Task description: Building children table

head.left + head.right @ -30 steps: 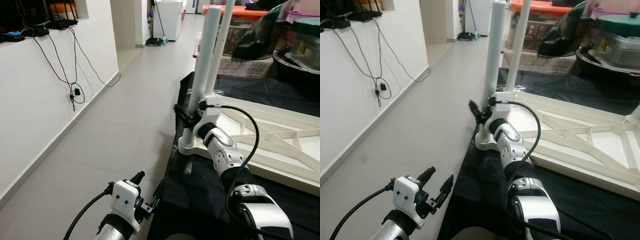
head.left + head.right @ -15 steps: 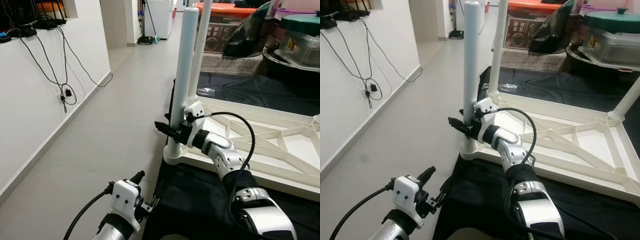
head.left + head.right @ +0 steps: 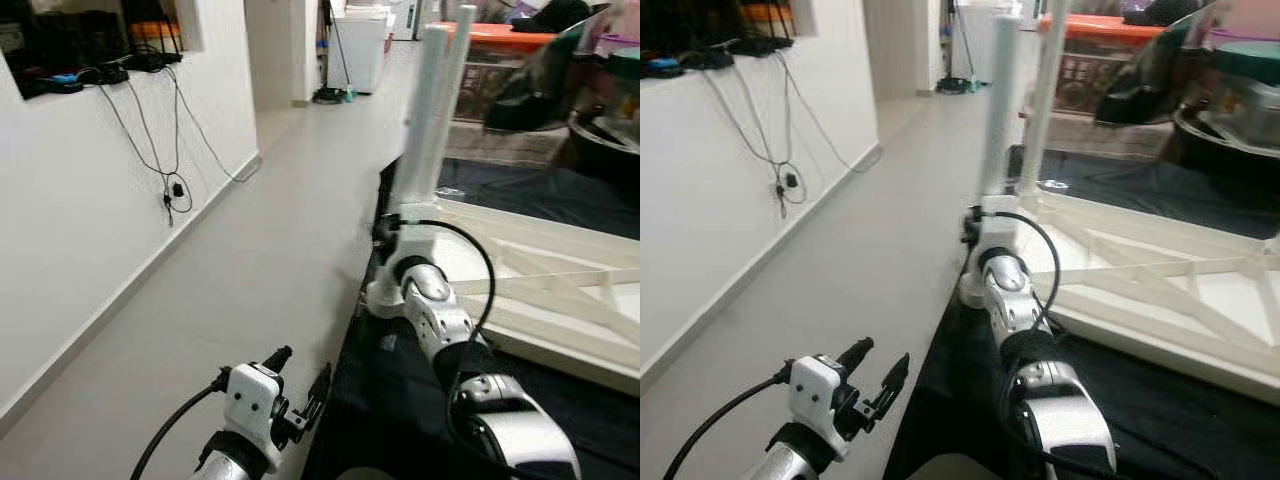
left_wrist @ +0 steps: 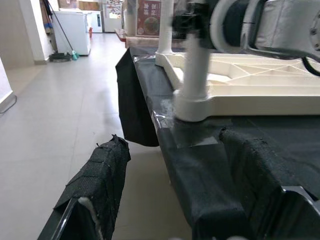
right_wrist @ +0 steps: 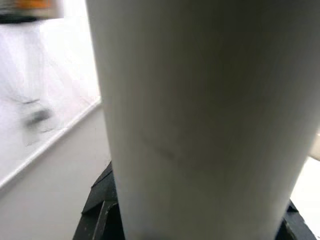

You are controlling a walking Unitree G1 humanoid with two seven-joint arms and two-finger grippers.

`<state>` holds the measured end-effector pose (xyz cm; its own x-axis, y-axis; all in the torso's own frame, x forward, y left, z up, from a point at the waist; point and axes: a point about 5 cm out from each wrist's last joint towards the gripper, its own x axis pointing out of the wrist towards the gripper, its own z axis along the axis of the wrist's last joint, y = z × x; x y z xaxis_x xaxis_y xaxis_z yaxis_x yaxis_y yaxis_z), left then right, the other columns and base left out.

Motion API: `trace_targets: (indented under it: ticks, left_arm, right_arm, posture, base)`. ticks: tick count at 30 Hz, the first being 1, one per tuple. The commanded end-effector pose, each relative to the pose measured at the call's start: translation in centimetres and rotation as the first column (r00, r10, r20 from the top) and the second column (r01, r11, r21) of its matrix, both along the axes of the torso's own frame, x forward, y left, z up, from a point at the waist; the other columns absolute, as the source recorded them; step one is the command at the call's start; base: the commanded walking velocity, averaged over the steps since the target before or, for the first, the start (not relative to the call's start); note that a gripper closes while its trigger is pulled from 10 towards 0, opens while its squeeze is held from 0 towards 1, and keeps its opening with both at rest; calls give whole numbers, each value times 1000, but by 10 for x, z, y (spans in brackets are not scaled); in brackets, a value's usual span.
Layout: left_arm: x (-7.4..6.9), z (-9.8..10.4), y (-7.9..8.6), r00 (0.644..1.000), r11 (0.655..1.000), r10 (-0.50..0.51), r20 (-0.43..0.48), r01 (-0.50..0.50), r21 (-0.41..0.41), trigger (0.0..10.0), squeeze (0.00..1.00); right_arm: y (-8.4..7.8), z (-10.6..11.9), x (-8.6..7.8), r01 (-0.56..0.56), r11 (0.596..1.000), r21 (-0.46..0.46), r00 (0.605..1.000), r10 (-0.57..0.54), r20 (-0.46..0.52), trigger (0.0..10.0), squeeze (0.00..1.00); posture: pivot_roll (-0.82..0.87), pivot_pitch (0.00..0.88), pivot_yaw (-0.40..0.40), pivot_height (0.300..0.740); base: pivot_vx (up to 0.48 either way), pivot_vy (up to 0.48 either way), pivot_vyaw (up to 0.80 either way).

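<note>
Up close, my right gripper [image 3: 385,232] has its fingers around the smooth white round plastic table leg [image 5: 200,120] upright at the ribbed white tabletop's [image 3: 1160,290] corner on the black cloth-covered surface [image 4: 210,165], while my left gripper [image 3: 300,385] hangs with fingers spread.

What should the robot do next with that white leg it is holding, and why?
Probably keep twisting the leg into its corner socket. The right gripper is wrapped around it low down, the leg stands upright in the upturned tabletop, and the left gripper hangs idle.
</note>
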<state>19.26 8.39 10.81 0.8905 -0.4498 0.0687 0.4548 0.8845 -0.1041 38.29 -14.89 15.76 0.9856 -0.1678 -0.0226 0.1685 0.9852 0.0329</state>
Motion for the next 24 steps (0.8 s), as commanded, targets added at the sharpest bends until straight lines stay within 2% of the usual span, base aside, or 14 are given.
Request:
trace_targets:
  ticks: [1,3,4,5,6,7,9,13,14,16,17,22,24]
  left_arm:
    - [0,-3,-1,1000,1000,-7,-14,7,-4,10000,0]
    - [0,-3,-1,1000,1000,-7,-14,7,-4,10000,0]
    - [0,-3,-1,1000,1000,-7,-14,7,-4,10000,0]
    - [0,-2,-1,1000,1000,-6,-14,6,-4,10000,0]
    - [0,-2,-1,1000,1000,-6,-15,6,-4,10000,0]
    - [0,-2,-1,1000,1000,-6,-15,6,-4,10000,0]
    - [0,-2,-1,1000,1000,-5,-14,5,-4,10000,0]
    - [0,-2,0,1000,1000,-3,-14,3,-5,10000,0]
    - [0,-2,0,1000,1000,-3,-13,3,-5,10000,0]
    - [0,-2,0,1000,1000,-2,-13,2,-6,10000,0]
    - [0,-2,0,1000,1000,-1,-17,1,-6,10000,0]
    - [1,-2,0,1000,1000,-1,-20,1,-6,10000,0]
    - [1,-2,0,1000,1000,2,-23,-2,-4,10000,0]
  right_arm:
    - [-11,-17,-8,118,992,42,989,-113,-100,0,0]
    - [-11,-17,-8,118,992,42,989,-113,-100,0,0]
    - [1,-17,-8,67,996,64,994,-61,-96,10000,0]
    - [18,-14,-8,-31,996,87,998,36,-51,10000,1000]
    - [30,-12,-9,-95,990,104,995,97,-15,10000,1000]
    - [30,-12,-9,-95,990,104,995,97,-15,10000,1000]
    - [44,-10,-12,-154,982,113,988,150,39,10000,1000]
    - [47,-11,-18,-179,980,84,981,172,84,10000,1000]
    - [47,-11,-21,-193,978,74,979,187,85,10000,0]
    - [46,-12,-24,-203,977,64,976,197,91,10000,0]
    - [41,-16,-31,-236,971,36,969,233,81,10000,0]
    - [34,-21,-38,-256,967,14,965,254,71,10000,0]
    - [26,-30,-53,-342,940,-1,938,341,58,10000,0]
  posture:
    - [44,0,-33,740]
    - [44,0,-33,740]
    - [44,0,-33,740]
    - [44,0,-33,740]
    - [46,0,-34,740]
    - [46,0,-34,740]
    - [46,0,-34,740]
    - [46,0,-34,740]
    - [41,0,-36,740]
    - [41,0,-36,740]
    - [38,0,-35,740]
    - [38,0,-35,740]
    - [31,0,-32,740]
  base:
    - [0,0,0]
    - [0,0,0]
    - [0,0,0]
    - [0,0,0]
    - [0,0,0]
    - [0,0,0]
    - [0,0,0]
    - [0,0,0]
    - [0,0,0]
    - [0,0,0]
    - [0,0,0]
    - [0,0,0]
    - [0,0,0]
